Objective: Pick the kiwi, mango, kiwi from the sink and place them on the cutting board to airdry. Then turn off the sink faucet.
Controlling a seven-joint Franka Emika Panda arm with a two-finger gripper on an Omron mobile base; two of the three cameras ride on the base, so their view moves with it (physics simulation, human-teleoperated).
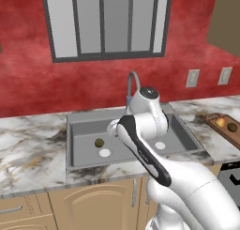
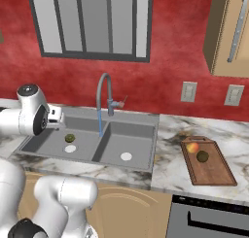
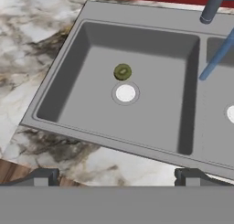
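Remaining kiwi (image 3: 122, 72) lies on the floor of the left basin of the sink (image 3: 59, 65), just beside the white drain disc (image 3: 125, 93) on its far side. Olive-green, small, near-round, dull skin.

Gripper (image 3: 116, 177) is above the sink's near rim, jaws spread to full width, nothing between them.

Handling (judgement): light and fairly firm, but round and probably wet, so it may roll or squirt sideways on the smooth basin floor. Best taken from straight above, fingers closing across its widest part, centred. Moderate squeeze; the flesh could bruise.

Mango (image 2: 193, 147), orange-yellow with a red blush, and the darker kiwi (image 2: 203, 156) already sit on the cutting board (image 2: 214, 176), close together at its far end. Board: flat reddish-brown wood, darker rim, on the counter well right of the sink.

Faucet (image 2: 103, 93): slim grey gooseneck. Thin blue stream (image 2: 100, 121) falls from the spout (water on).

Counter (image 1: 28, 144): veined marble, glossy.
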